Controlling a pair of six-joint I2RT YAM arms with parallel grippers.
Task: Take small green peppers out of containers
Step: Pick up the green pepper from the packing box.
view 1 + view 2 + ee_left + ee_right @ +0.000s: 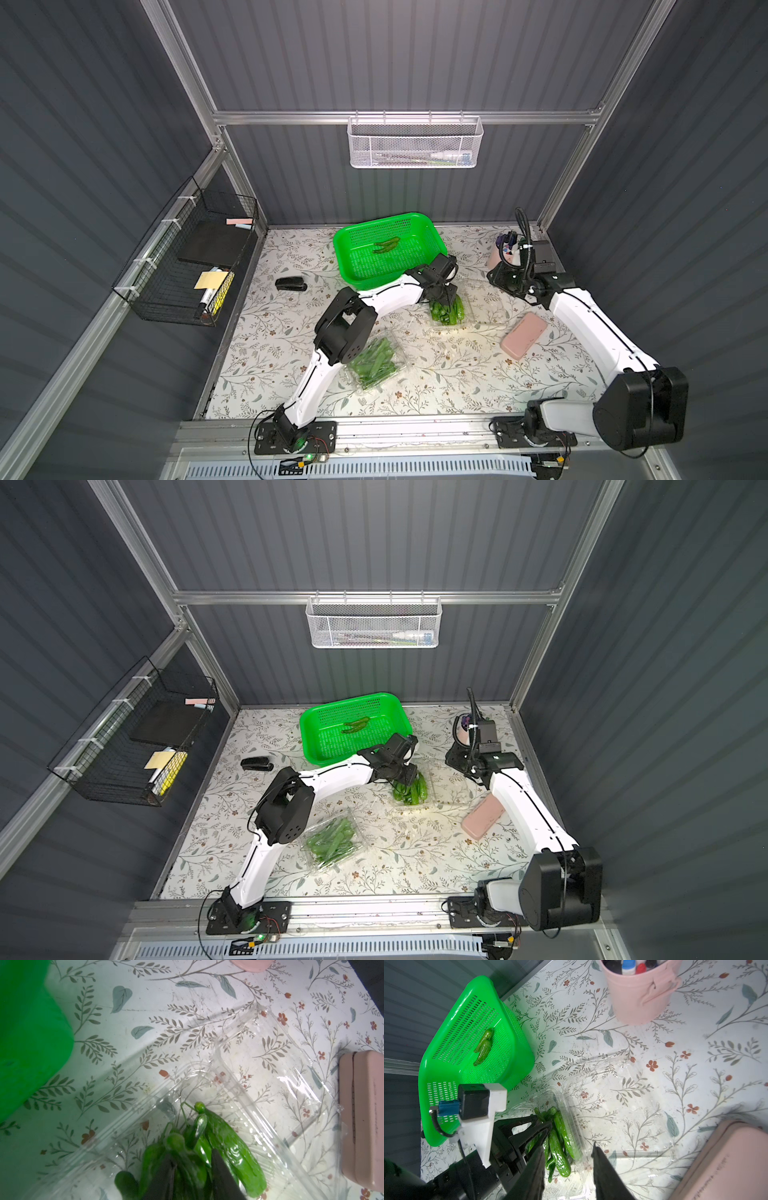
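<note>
Reaching past the basket [337, 249], the left gripper [445, 304] is sunk into the open box [468, 318] in both top views, where a heap of peppers [451, 312] is held together by the clear walls. A second box [404, 358], lid down and full, is set near that arm's elbow, and two peppers are seen lying in the basket.

From the left wrist, the black fingers [164, 1176] are shown closing on either side of a glossy, wrinkled bunch, not yet clamped on it as far as can be judged through the blur. The thin, crinkled plastic is streaked with glare, and its lid [280, 1068] is folded flat on the flowered table [124, 1012].

From the right wrist, the right gripper [569, 1146] is poised over the same box, jaws apart and empty, clear of the flimsy shell. The basket's rigid walls are seen to be perforated.
</note>
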